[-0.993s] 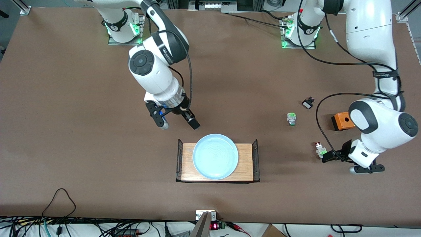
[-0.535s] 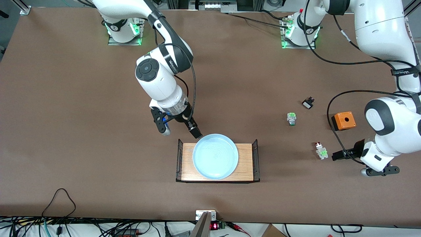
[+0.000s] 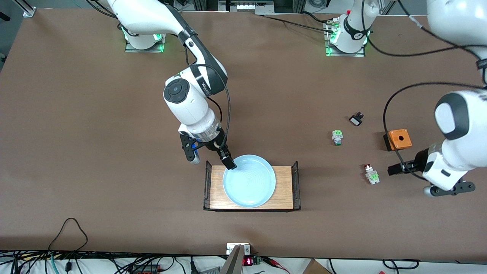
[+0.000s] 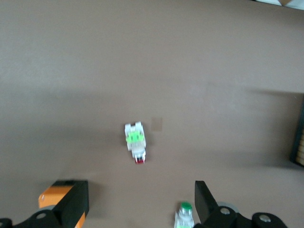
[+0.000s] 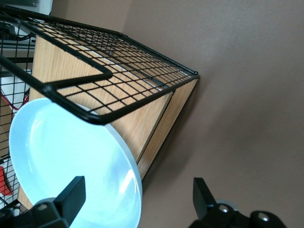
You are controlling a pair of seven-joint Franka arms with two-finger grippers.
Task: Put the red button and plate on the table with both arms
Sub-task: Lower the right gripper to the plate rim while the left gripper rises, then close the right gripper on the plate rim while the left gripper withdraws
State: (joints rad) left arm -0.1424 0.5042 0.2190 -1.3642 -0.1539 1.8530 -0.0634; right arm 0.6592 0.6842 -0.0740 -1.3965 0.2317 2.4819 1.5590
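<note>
The brown worktop (image 3: 76,133) carries all the things. The two white arms reach out over it from their bases.

The right arm (image 3: 188,102) bends down toward the middle of the worktop. Its pincer (image 3: 211,160) is spread, and it sits at the rim of the plate: one finger (image 3: 229,163) is over the plate's edge and the other finger (image 3: 191,154) is outside the rack. In the right wrist view both fingertips (image 5: 71,194) stand wide apart, with the plate's rim between them.

The left arm (image 3: 454,125) hangs over its own end of the worktop. Its pincer (image 3: 414,175) is spread too and holds nothing. It hovers high up, well away from the button, over bare worktop, nearer to the front camera than the orange box.

The wooden rack (image 3: 286,190) with black wire ends stands in the middle of the worktop, near the front camera. The pale blue plate (image 3: 249,181) lies flat on top of it.

The orange box (image 3: 397,139) stands toward the left arm's end. The red button (image 3: 370,174) lies on its side on the worktop, nearer to the front camera than the box, touching nothing. In the left wrist view it (image 4: 135,142) is seen between the two fingers (image 4: 76,204) but well away from them.

A green switch (image 3: 337,137) stands between the rack and the box, farther from the front camera than the button. A small black part (image 3: 356,120) lies a little farther still.
</note>
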